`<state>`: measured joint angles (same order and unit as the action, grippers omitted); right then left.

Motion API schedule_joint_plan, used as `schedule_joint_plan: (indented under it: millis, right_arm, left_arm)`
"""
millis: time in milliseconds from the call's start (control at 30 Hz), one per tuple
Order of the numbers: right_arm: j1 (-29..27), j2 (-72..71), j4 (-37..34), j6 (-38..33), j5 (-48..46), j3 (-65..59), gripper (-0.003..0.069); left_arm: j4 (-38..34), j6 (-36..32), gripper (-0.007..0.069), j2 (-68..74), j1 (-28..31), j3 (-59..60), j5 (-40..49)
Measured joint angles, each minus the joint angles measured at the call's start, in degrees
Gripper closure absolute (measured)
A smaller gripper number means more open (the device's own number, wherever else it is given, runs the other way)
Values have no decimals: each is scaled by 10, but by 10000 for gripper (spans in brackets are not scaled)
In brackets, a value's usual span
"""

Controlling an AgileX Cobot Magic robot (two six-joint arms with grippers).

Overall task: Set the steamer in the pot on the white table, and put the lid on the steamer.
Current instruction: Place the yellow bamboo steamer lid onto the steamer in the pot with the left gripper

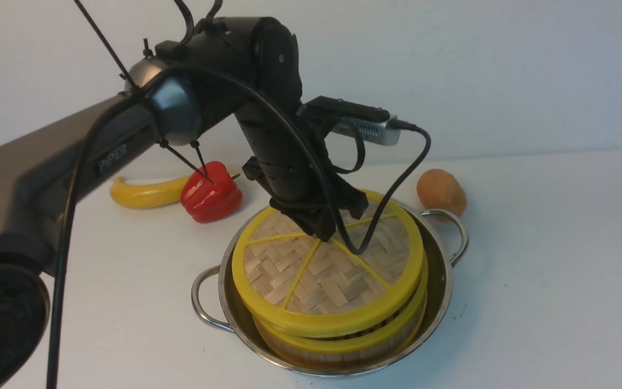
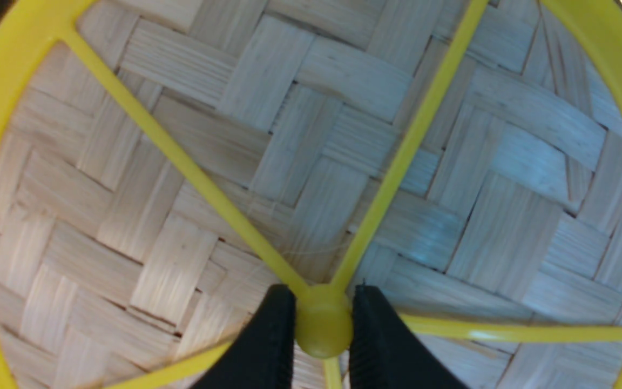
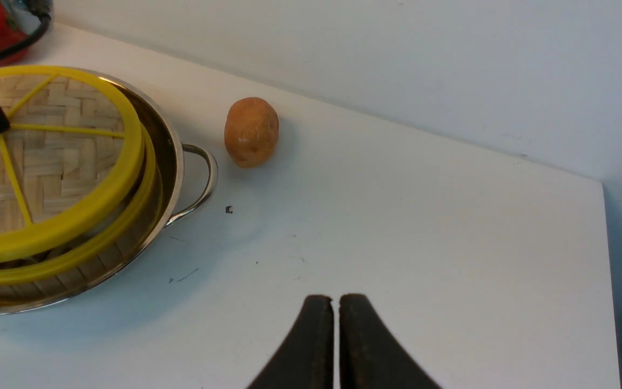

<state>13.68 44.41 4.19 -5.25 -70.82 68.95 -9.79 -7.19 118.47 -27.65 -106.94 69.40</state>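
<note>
The steel pot (image 1: pixel 443 281) stands on the white table (image 1: pixel 548 281), and the steamer (image 1: pixel 343 348) sits inside it. The woven lid (image 1: pixel 289 270) lies over the steamer's top, slightly tilted and shifted toward my left. My left gripper (image 1: pixel 324 235) comes down from above, shut on the lid's centre knob (image 2: pixel 323 329). In the left wrist view, both fingers (image 2: pixel 273 335) of that gripper (image 2: pixel 324 294) press the knob's sides. My right gripper (image 3: pixel 336 300) is shut and holds nothing. It hangs over bare table (image 3: pixel 424 227) to the right of the pot (image 3: pixel 173 162).
A red pepper (image 1: pixel 211 194) and a banana (image 1: pixel 143 193) lie behind the pot on the left. A brown potato (image 1: pixel 440 190) lies just behind the pot's right handle (image 1: pixel 454 229). The table's right edge (image 3: pixel 605 270) runs near my right gripper.
</note>
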Motion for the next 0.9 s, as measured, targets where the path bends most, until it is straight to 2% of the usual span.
schedule_joint_plan:
  millis: [900]
  right_arm:
    - [0, 0, 0, 0, 0, 0, 610]
  left_arm:
    - [-13, -3, 506, 16, 0, -1, -2]
